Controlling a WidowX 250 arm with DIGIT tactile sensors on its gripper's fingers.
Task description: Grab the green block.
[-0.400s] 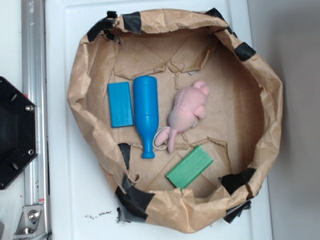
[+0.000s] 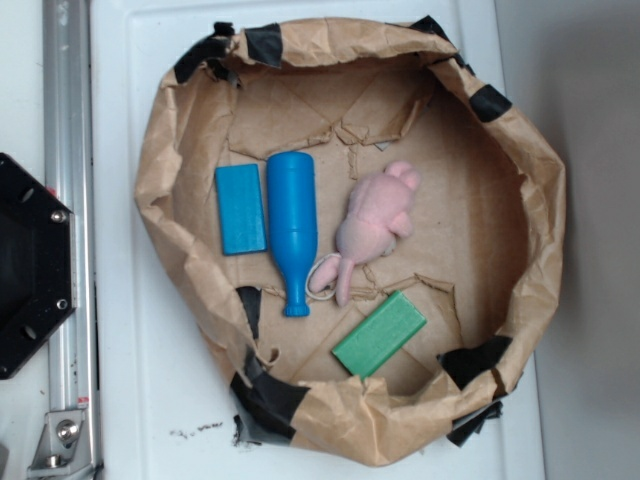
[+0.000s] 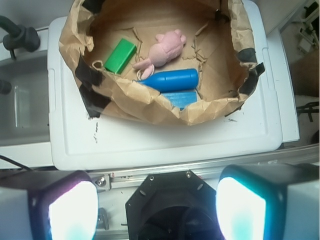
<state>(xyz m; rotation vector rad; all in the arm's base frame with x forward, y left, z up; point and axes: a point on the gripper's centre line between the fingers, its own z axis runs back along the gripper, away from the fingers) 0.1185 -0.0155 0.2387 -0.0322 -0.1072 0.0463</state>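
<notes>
The green block (image 2: 379,334) lies flat and slanted inside a crumpled brown paper bowl (image 2: 545,230), near its lower rim. In the wrist view the green block (image 3: 120,56) shows at the upper left inside the bowl (image 3: 150,105). My gripper (image 3: 156,210) hangs far back from the bowl, over the robot's black base, with its two pale pads (image 3: 72,212) wide apart and nothing between them. The gripper does not appear in the exterior view.
In the bowl also lie a blue block (image 2: 240,208), a blue bottle (image 2: 292,228) and a pink plush toy (image 2: 372,226). The bowl sits on a white tray (image 2: 130,380). A metal rail (image 2: 65,250) and the black base (image 2: 30,265) stand at the left.
</notes>
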